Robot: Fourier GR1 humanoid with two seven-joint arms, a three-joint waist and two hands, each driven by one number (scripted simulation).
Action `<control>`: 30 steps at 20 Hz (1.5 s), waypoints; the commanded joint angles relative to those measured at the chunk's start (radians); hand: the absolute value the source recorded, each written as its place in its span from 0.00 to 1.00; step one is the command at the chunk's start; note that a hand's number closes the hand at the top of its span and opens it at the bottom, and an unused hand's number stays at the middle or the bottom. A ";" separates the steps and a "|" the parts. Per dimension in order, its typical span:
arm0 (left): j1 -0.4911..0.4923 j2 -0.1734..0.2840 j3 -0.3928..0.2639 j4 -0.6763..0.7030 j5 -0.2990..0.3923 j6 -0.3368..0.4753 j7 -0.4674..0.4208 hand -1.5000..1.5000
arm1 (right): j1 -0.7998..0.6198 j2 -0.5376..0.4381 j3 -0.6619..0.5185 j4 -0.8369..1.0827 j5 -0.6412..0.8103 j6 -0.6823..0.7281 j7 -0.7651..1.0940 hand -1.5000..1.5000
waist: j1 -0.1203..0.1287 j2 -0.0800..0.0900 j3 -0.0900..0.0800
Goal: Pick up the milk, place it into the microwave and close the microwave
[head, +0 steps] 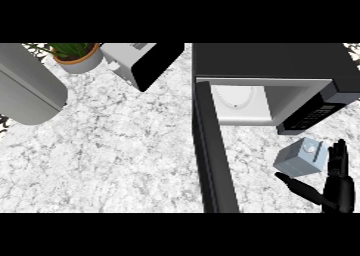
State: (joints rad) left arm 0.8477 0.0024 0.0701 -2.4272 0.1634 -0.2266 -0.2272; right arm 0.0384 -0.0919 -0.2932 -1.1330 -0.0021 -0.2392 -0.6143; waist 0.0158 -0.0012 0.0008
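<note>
Counted from left to right on the marbled counter (124, 145): one grey cylinder (24, 85) lying at the far left, one potted plant (76, 55) just behind it, one toaster-like appliance (142, 62) with a dark face, one microwave (275, 65), one milk carton (301, 157), one hand.

Microwave open, its door (212, 150) swung all the way out toward the viewer and seen edge-on as a long dark bar. Inside, a white cavity with a round turntable (238, 97). Control panel (312, 112) at the right of the opening.

Milk on the counter, outside the microwave, just in front of the control panel and to the right of the open door (tilted, cap side up). Pale blue-grey sides, lighter top.

Right hand (338, 187) at the lower right edge, spread wide: fingers straight and pointing up along the carton's right side, thumb stretched out to the left below the carton's lower corner. Carton sitting in the gap between thumb and fingers, very close to both; contact impossible to judge from this angle. Nothing curled round it.

Left hand nowhere in the picture.
</note>
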 commanded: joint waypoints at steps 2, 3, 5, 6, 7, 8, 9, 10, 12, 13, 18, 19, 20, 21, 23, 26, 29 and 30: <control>-0.021 -0.002 0.004 -0.063 0.067 0.002 0.043 0.00 | -0.057 -0.044 -0.041 0.177 -0.011 0.032 -0.115 0.00 | -0.004 0.001 0.000; 0.013 -0.002 -0.012 -0.065 0.059 -0.002 0.001 0.00 | -0.078 -0.037 -0.038 0.219 -0.001 0.019 -0.132 0.00 | 0.001 0.001 0.000; 0.002 -0.002 0.006 -0.055 0.079 -0.009 0.014 0.00 | -0.116 -0.070 -0.057 0.260 -0.012 0.030 -0.132 0.00 | -0.001 0.001 0.000; 0.018 -0.002 -0.023 -0.118 0.068 0.011 0.061 0.00 | -0.120 -0.067 -0.038 0.260 -0.007 0.051 -0.129 0.00 | -0.001 0.001 0.000; 0.005 -0.002 -0.026 -0.072 0.068 0.006 0.032 0.00 | -0.131 -0.068 -0.033 0.270 -0.006 0.052 -0.117 1.00 | -0.002 0.000 0.000; 0.021 -0.002 -0.053 -0.138 0.044 0.040 0.063 0.00 | -0.144 -0.060 -0.051 0.334 -0.007 0.040 -0.193 1.00 | 0.001 0.002 0.001; 0.017 -0.002 -0.013 -0.113 0.070 -0.005 0.050 0.00 | -0.164 -0.044 -0.043 0.363 -0.006 0.047 -0.227 1.00 | 0.002 0.001 0.001; 0.001 0.012 0.035 -0.106 0.110 -0.004 0.060 0.00 | -0.126 -0.063 -0.055 0.377 -0.030 0.116 -0.280 1.00 | -0.001 0.001 0.001; 0.100 -0.002 0.027 -0.069 0.101 -0.063 -0.063 0.00 | -0.175 -0.074 -0.028 0.350 0.006 0.079 -0.249 1.00 | 0.012 -0.003 0.000; 0.046 -0.002 0.005 -0.032 0.083 -0.036 -0.035 0.00 | -0.236 -0.111 -0.049 0.433 0.027 0.045 -0.294 1.00 | 0.010 0.001 0.001; 0.067 -0.002 0.014 -0.093 0.104 -0.044 -0.003 0.00 | -0.256 -0.100 -0.009 0.477 0.050 0.104 -0.399 1.00 | 0.013 0.002 0.001; 0.059 -0.002 0.037 -0.072 0.106 -0.064 -0.043 0.00 | -0.275 -0.127 0.000 0.506 0.058 0.142 -0.395 1.00 | 0.020 0.002 0.002; 0.034 -0.002 -0.003 -0.055 0.079 -0.026 -0.019 0.00 | -0.289 -0.128 0.031 0.504 0.072 0.189 -0.404 1.00 | 0.016 0.004 0.002; 0.042 0.017 0.042 -0.040 0.103 -0.077 -0.044 0.00 | -0.333 -0.156 0.021 0.560 0.072 0.214 -0.422 1.00 | 0.039 0.008 0.004; 0.044 -0.001 0.022 -0.108 0.108 -0.043 0.015 0.00 | -0.350 -0.178 0.053 0.556 0.079 0.303 -0.422 1.00 | 0.023 0.006 0.003; 0.004 -0.002 0.027 -0.038 0.086 -0.039 -0.013 0.00 | -0.355 -0.187 0.072 0.620 0.092 0.378 -0.510 1.00 | 0.014 0.007 0.002; 0.023 -0.002 0.043 -0.028 0.110 -0.037 -0.034 0.00 | -0.338 -0.186 0.115 0.581 0.091 0.483 -0.485 1.00 | 0.006 0.001 0.000; 0.040 -0.002 0.054 -0.058 0.128 -0.055 -0.022 0.00 | -0.337 -0.170 0.121 0.569 0.090 0.480 -0.505 1.00 | 0.006 0.000 0.000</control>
State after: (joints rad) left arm 0.8693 0.0029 0.1028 -2.4097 0.1959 -0.2731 -0.2613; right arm -0.3011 -0.2624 -0.2068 -0.5701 0.0852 0.1054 -1.0345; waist 0.0276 -0.0002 -0.0007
